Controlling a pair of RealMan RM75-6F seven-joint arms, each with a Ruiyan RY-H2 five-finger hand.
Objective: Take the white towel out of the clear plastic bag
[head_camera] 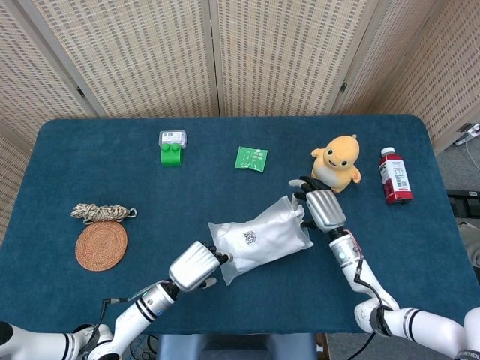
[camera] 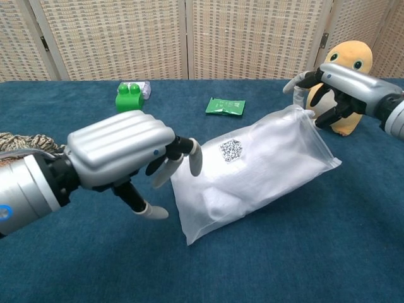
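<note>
My right hand (camera: 328, 85) pinched the top corner of the clear plastic bag (head_camera: 259, 238) at centre frame; the white towel (camera: 246, 173) sat folded inside, a soft pale lump under glossy, crinkled film. My left hand (camera: 123, 154) had fingers curled at the bag's lower left end, not gripping it firmly, though whether they touched it at all I could not tell. To do this step well, I judged: anchor the closed bottom end, keep the mouth corner taut, pull the film apart gently. Slippery plastic likely slides on the blue cloth-covered table (head_camera: 112, 161).
</note>
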